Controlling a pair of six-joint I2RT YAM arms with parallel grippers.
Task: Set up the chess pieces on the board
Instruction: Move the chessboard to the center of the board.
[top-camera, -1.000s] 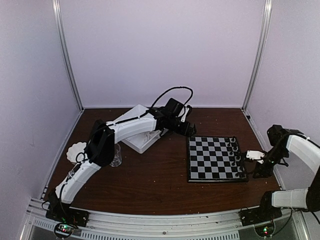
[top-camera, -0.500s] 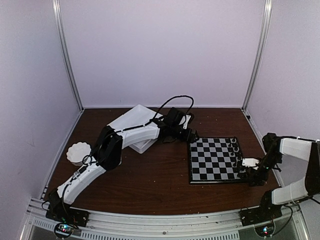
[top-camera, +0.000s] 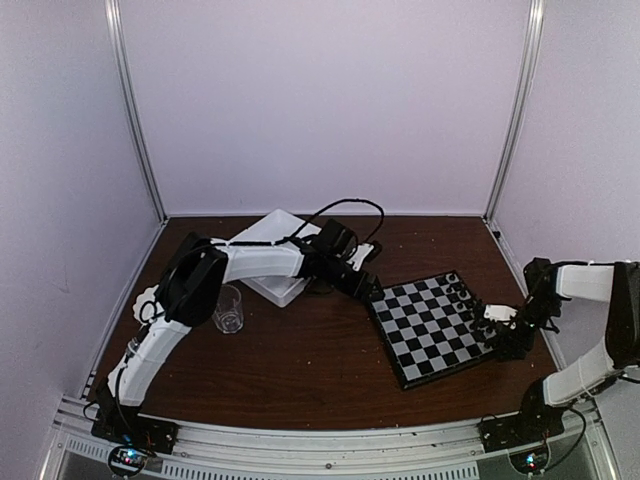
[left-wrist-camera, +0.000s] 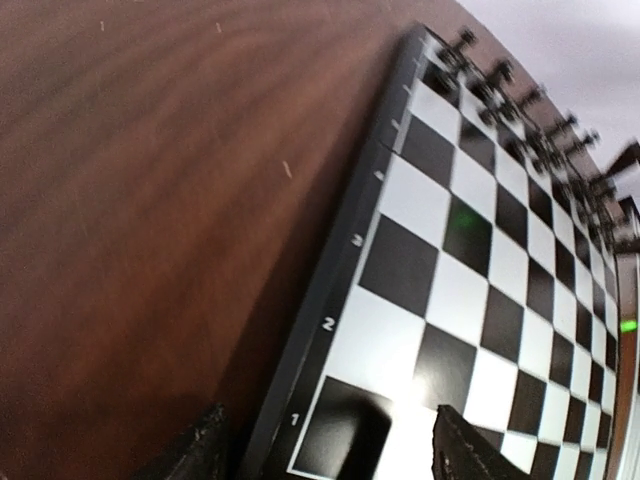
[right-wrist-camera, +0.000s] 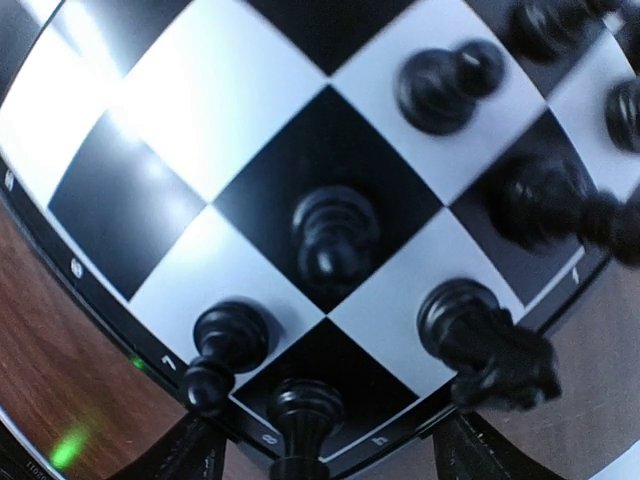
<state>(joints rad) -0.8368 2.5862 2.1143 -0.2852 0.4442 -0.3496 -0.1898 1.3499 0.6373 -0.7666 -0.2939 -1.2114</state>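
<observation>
one brown counter (top-camera: 300, 370) carries the board (top-camera: 425, 335), which lies askew to the counter's edges between the two grippers. the left gripper (top-camera: 368, 288) is low at the board's numbered corner, its fingers spread, with the black rim beside square 1 between them. the right gripper (top-camera: 503, 340) hangs just over the opposite edge, also spread wide. black chess pieces (right-wrist-camera: 335, 235) stand right beneath it along that edge, and one at the rim sits between its fingers, apart from both.
</observation>
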